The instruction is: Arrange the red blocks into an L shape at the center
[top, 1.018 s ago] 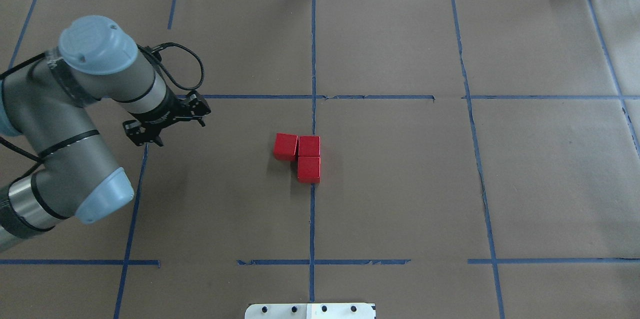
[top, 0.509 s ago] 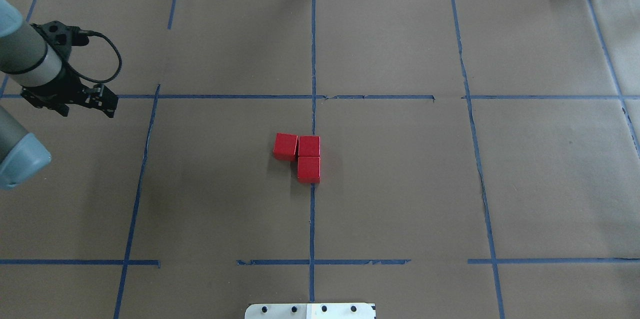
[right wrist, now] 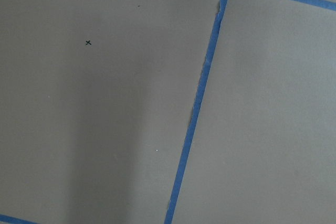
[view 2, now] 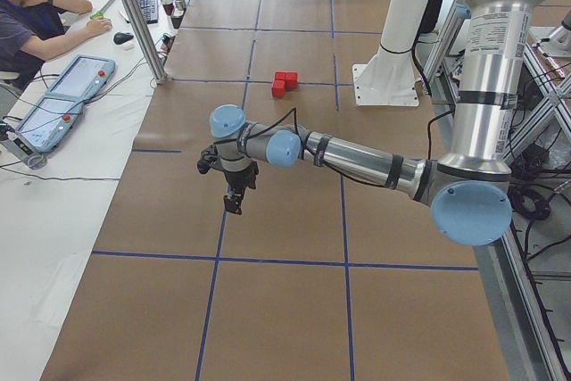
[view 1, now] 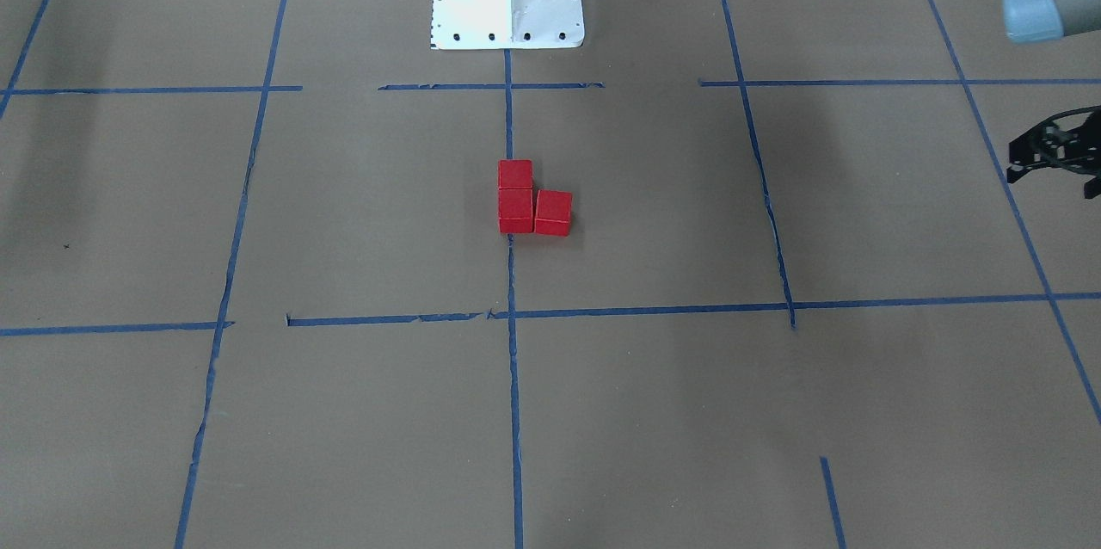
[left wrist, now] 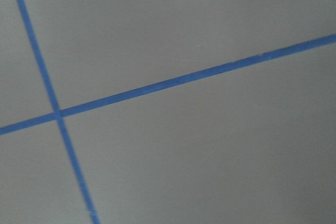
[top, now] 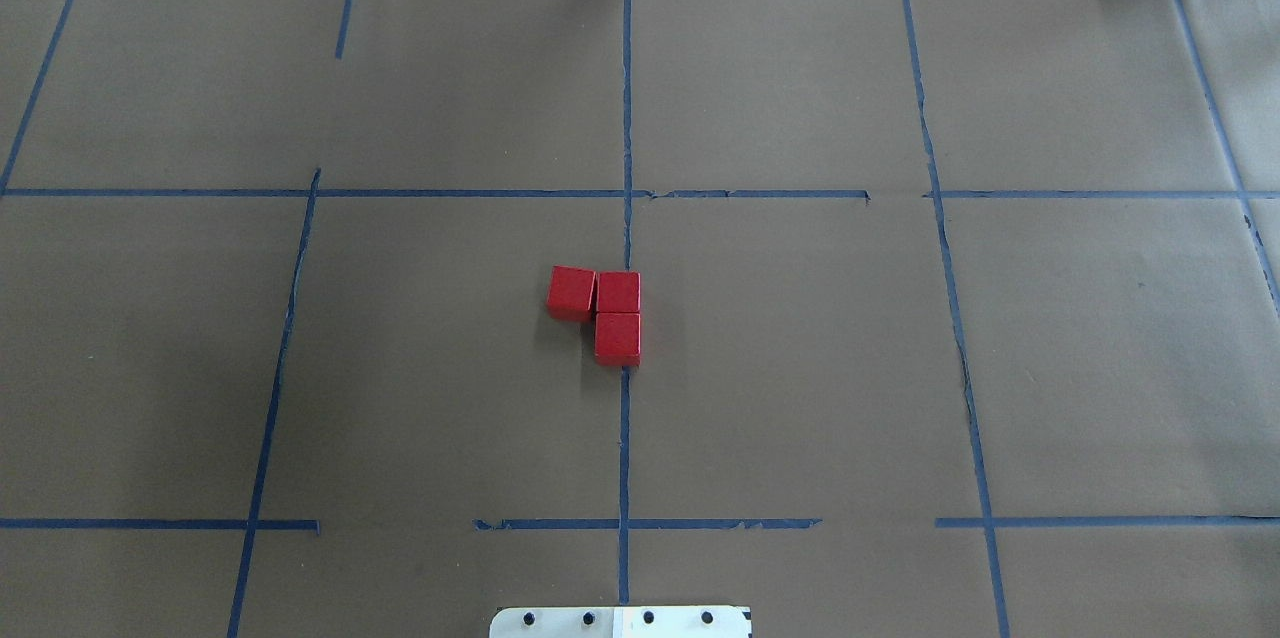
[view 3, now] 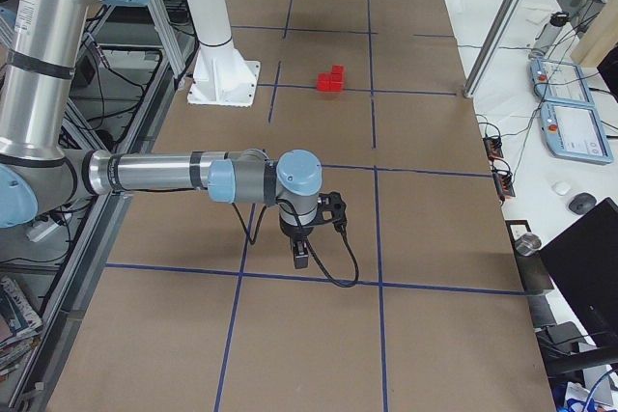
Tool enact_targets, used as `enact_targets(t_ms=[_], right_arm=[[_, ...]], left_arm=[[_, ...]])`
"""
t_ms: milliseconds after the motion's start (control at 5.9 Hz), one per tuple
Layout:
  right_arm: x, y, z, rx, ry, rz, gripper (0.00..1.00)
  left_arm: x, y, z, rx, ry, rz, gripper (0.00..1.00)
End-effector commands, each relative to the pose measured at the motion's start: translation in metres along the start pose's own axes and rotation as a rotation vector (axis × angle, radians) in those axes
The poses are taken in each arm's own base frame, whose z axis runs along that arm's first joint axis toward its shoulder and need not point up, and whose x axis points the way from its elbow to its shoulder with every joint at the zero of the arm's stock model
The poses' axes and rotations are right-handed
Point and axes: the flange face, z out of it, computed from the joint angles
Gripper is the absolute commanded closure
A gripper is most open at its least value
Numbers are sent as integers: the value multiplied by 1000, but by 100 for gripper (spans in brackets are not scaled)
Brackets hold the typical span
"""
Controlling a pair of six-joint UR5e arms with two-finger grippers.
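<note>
While overhead frames red blocks (top: 618,294), sides catch arms (view 2: 357,156)

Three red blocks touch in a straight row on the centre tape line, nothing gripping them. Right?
Not a straight row: the red blocks touch in an L, two on the centre tape line, the third beside the farther one, per the overhead view. The rest holds.

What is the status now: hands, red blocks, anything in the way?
Left hand and right hand far out toward the table ends, the left open, the right open or shut unclear. Three red blocks touching in an L on the centre tape line. Nothing seen in the way.
</note>
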Motion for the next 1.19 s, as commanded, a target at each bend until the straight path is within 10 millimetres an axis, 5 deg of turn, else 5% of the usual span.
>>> enact_targets(t_ms=[0,339,1018], right_arm=[[-1,0,-1,1,-1,-1,0],[-1,0,-1,1,-1,-1,0],[1,0,1,-1,0,1,0]], left_arm=[[-61,67,-17,47,88,-46,0],[-74,89,-4,27,91,-92,0],[-75,87,-8,25,46,-158,0]])
